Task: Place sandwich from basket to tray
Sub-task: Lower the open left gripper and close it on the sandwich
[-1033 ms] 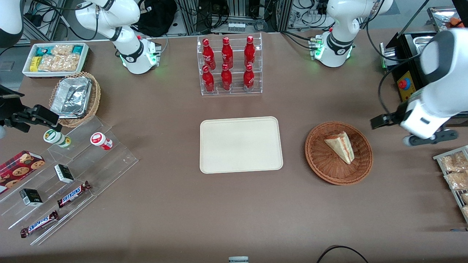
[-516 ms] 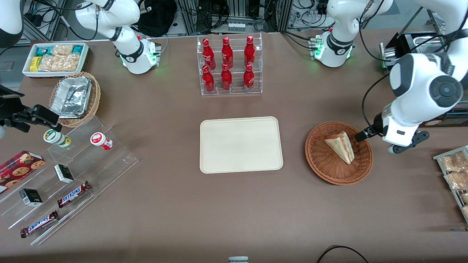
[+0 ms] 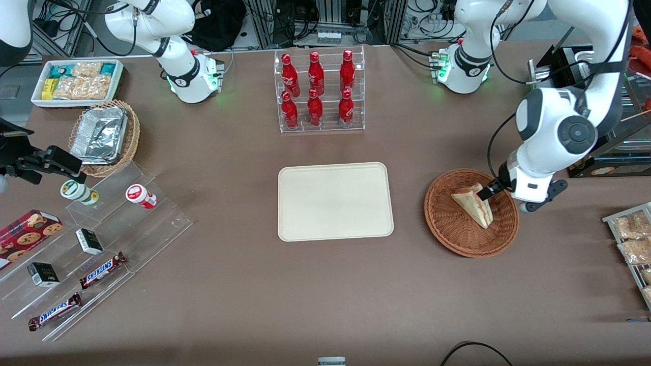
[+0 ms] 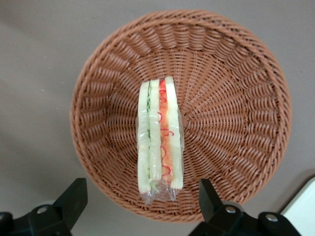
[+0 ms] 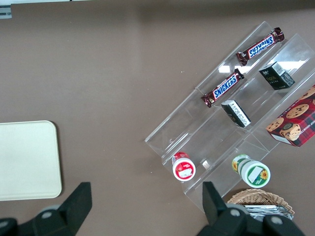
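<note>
OK, I see the left arm bent down over the basket (image 3: 471, 213), wrist tipped toward it. Sandwich (image 4: 160, 139) lies in the basket on its side, wrapped in clear film, red and green layers facing up. Pincer (image 4: 140, 204) hangs above it, fingers (image 4: 74, 198) spread wide, holding nothing. Tray (image 3: 335, 201) sits bare on the worktop (image 3: 325, 284).

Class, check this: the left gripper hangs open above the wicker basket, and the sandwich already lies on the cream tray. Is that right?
Not quite. The sandwich lies in the reddish-brown wicker basket, not on the cream tray, which holds nothing. The left wrist view shows it best. The rest stands: the gripper hangs open above the basket.
</note>
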`<state>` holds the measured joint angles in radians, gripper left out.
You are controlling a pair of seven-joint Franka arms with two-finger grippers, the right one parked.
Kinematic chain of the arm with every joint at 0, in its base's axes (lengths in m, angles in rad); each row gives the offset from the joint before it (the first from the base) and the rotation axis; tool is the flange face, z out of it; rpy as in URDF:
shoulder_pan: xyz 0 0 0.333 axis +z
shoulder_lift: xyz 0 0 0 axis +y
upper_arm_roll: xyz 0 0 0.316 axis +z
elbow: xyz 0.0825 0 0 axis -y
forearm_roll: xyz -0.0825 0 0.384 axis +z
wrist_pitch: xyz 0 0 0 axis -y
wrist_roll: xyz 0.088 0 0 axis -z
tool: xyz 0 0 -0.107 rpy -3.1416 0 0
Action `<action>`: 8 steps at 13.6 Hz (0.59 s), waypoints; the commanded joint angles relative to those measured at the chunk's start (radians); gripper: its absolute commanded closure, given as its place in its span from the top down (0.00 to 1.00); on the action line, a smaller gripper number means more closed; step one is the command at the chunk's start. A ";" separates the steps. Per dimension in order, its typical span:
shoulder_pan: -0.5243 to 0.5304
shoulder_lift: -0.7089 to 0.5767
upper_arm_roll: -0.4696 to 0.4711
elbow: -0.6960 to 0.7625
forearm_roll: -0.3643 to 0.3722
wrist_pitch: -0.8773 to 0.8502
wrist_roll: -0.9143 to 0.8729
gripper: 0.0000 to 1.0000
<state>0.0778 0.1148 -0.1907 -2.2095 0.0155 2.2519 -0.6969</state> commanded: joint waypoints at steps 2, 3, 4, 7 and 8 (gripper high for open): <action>-0.012 0.045 -0.022 -0.018 -0.002 0.074 -0.055 1.00; -0.012 0.052 -0.022 -0.024 -0.002 0.086 -0.055 1.00; -0.012 0.058 -0.022 -0.032 -0.002 0.104 -0.055 1.00; -0.010 0.095 -0.022 -0.038 0.001 0.118 -0.050 1.00; -0.010 0.103 -0.022 -0.038 0.001 0.123 -0.050 1.00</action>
<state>0.0711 0.2038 -0.2138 -2.2374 0.0153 2.3443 -0.7295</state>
